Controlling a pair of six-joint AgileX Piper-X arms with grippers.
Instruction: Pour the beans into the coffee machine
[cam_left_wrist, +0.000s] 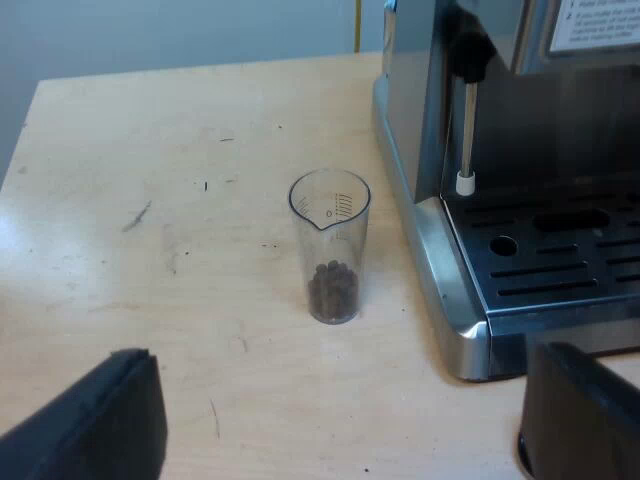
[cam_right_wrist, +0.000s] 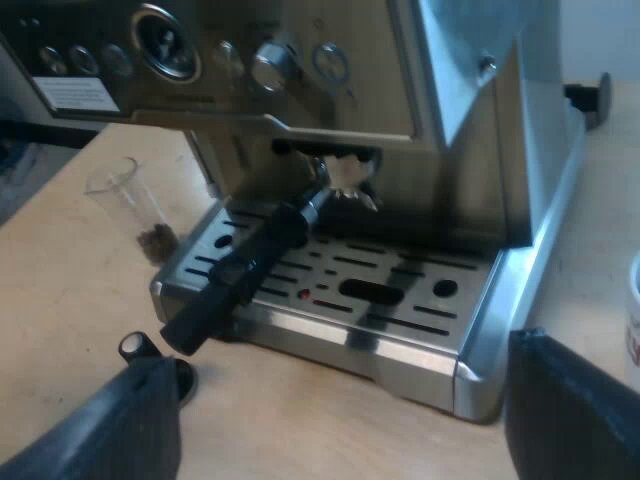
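1. The clear, tapered measuring glass (cam_left_wrist: 330, 245) with printed marks stands upright on the pale wooden table (cam_left_wrist: 150, 200), with a small heap of dark brown coffee beans (cam_left_wrist: 332, 290) at its bottom
2. It is near the side wall of the brushed-steel espresso machine (cam_left_wrist: 410, 120), close to the corner of the slotted metal drip tray (cam_left_wrist: 560, 250) but not touching it; bare tabletop lies around its other sides
3. The thin steel steam wand (cam_left_wrist: 466, 130) hangs over the tray's edge
4. The left gripper (cam_left_wrist: 345, 400) hovers short of the glass, its black fingers spread wide and holding nothing
5. The right gripper (cam_right_wrist: 340, 400) faces the machine's front, its fingers also spread wide and empty
6. The metal holder (cam_right_wrist: 250, 265) is locked into the machine, its dark handle jutting past the tray's front edge over the table
7. A white mug (cam_right_wrist: 632, 310), mostly cut off, stands near the machine's other side
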